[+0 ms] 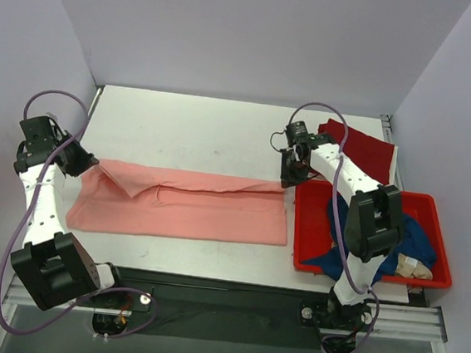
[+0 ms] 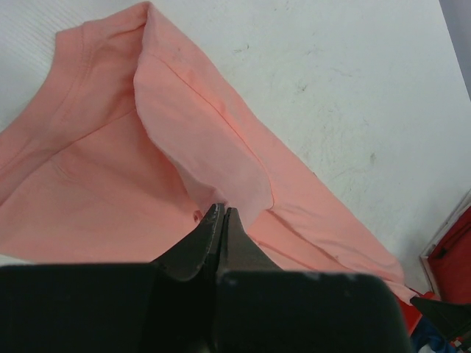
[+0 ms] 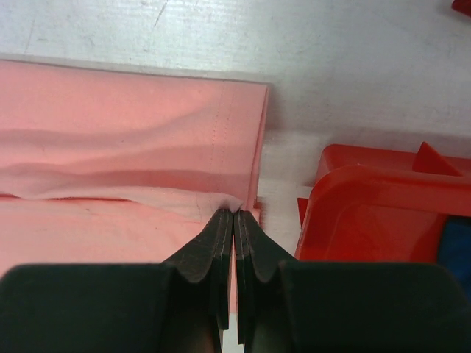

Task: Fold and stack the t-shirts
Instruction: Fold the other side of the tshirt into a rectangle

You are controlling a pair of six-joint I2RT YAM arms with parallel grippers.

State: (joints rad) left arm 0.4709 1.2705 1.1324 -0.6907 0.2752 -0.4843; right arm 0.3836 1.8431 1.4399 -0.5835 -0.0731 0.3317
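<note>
The salmon-pink t-shirt [image 1: 182, 209] lies stretched in a long band across the table's middle, its far edge folded toward the near side. My left gripper [image 1: 84, 164] is shut on a fold at its left end [image 2: 221, 209]. My right gripper [image 1: 288, 182] is shut on the far right corner of the fold [image 3: 234, 212]. The dark red t-shirt [image 1: 363, 149] lies at the back right. The navy blue t-shirt [image 1: 413, 239] sits bunched in the red tub [image 1: 312, 209], partly hidden by my right arm.
The red tub stands right beside the pink shirt's right edge and shows in the right wrist view [image 3: 368, 213]. A beige cloth [image 1: 417, 267] lies in the tub's near right corner. Walls close off the table at the back and both sides.
</note>
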